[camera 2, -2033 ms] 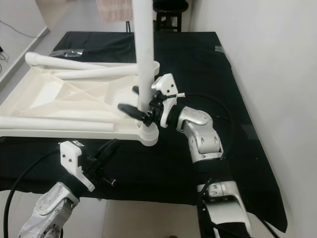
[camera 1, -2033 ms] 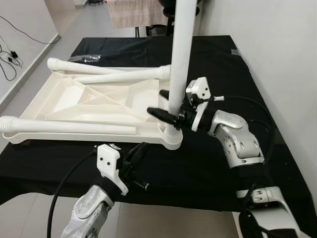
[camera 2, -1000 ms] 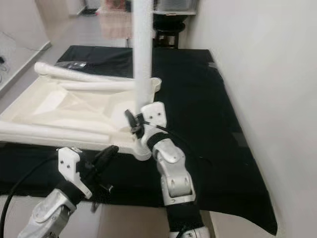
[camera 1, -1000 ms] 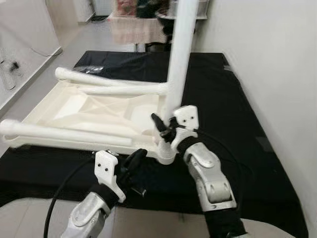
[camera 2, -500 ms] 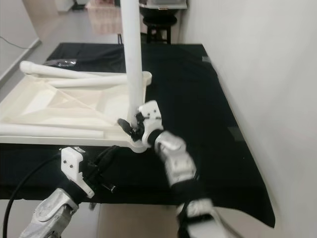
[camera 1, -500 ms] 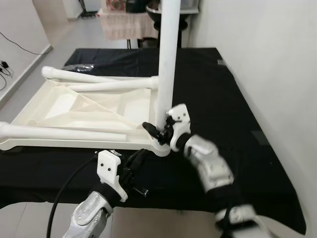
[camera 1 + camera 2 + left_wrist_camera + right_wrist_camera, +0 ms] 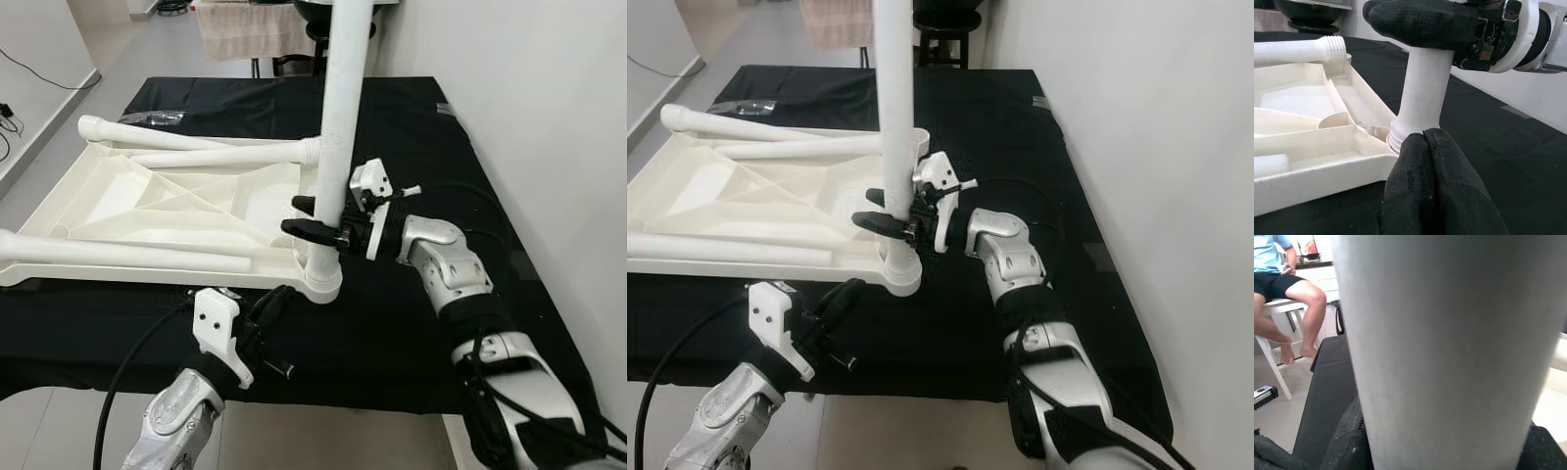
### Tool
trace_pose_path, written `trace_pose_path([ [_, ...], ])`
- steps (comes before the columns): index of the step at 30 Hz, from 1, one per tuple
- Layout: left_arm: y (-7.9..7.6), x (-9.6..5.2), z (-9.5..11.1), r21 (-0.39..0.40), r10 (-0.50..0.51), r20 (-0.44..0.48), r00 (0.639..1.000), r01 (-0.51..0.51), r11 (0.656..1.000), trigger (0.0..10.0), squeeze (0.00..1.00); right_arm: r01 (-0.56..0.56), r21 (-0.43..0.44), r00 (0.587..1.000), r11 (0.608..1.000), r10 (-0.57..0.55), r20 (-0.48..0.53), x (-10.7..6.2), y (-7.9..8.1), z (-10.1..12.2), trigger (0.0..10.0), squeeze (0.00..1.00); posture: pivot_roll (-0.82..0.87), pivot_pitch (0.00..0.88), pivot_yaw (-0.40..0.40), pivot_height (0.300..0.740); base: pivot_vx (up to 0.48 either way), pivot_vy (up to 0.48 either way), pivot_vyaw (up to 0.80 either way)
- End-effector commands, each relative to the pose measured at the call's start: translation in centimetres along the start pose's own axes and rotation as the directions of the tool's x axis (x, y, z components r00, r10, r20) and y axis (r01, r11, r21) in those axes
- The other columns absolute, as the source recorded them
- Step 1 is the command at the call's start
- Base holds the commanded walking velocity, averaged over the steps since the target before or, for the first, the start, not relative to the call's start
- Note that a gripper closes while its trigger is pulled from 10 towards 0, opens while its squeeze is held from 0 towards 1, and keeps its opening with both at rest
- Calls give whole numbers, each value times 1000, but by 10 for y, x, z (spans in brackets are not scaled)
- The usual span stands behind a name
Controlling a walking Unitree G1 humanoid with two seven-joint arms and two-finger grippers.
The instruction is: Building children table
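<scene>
Tabletop of white plastic lies upside down on a black cloth, its ribbed underside facing up; its far-left part runs out of the head views. One upright leg stands in the corner socket nearest the robot, its top cut off by the frame edge. Three loose legs lie across the underside. The right gripper has its black fingers clamped on either side of the upright leg, low down, just above the socket; in the right wrist view the leg is so close that little else can be made out beyond a seated person on a stool. The left gripper hangs over the cloth, inside its near edge, below the socket corner, fingers pressed together and holding nothing. Bare black cloth stretches to the right of the tabletop, up to the wall.
</scene>
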State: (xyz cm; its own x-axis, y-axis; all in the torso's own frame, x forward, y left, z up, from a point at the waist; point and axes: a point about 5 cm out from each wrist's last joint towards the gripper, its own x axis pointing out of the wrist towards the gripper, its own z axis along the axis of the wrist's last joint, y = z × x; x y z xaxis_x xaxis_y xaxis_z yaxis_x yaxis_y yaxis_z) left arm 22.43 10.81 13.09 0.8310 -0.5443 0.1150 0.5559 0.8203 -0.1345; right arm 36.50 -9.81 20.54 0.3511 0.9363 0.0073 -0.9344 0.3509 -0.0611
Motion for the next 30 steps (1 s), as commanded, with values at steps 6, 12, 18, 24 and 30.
trace_pose_path([
  [6, -3, -2, 0, -3, 8, 2, 1000, -8, 1000, 10000, 0, 119, 9, 993, 993, -118, -24, -11, -9, -11, 0, 0, 41, 106, -16, 740, 0, 0, 0],
  [12, -1, -3, 0, -7, 5, 1, 1000, -5, 1000, 10000, 0, 510, -26, 843, 860, -506, -183, -32, -4, -45, 0, 0, 29, 108, -20, 740, 0, 0, 0],
  [18, 2, -3, 0, -5, 6, -3, 1000, -6, 1000, 10000, 0, 738, 22, 661, 674, -717, -222, -25, 34, -70, 0, 0, 18, 97, -8, 740, 0, 0, 0],
  [24, 3, -2, -2, -7, 5, -8, 1000, -6, 1000, 10000, 0, 692, 47, 712, 721, -670, -210, -6, 51, -74, 0, 0, 28, 81, -15, 740, 0, 0, 0],
  [30, 3, -2, -2, -1, 15, -5, 1000, -15, 1000, 10000, 0, 652, 33, 749, 758, -637, -181, 1, 34, -60, 10000, 0, 31, 70, -17, 740, 0, 0, 0],
])
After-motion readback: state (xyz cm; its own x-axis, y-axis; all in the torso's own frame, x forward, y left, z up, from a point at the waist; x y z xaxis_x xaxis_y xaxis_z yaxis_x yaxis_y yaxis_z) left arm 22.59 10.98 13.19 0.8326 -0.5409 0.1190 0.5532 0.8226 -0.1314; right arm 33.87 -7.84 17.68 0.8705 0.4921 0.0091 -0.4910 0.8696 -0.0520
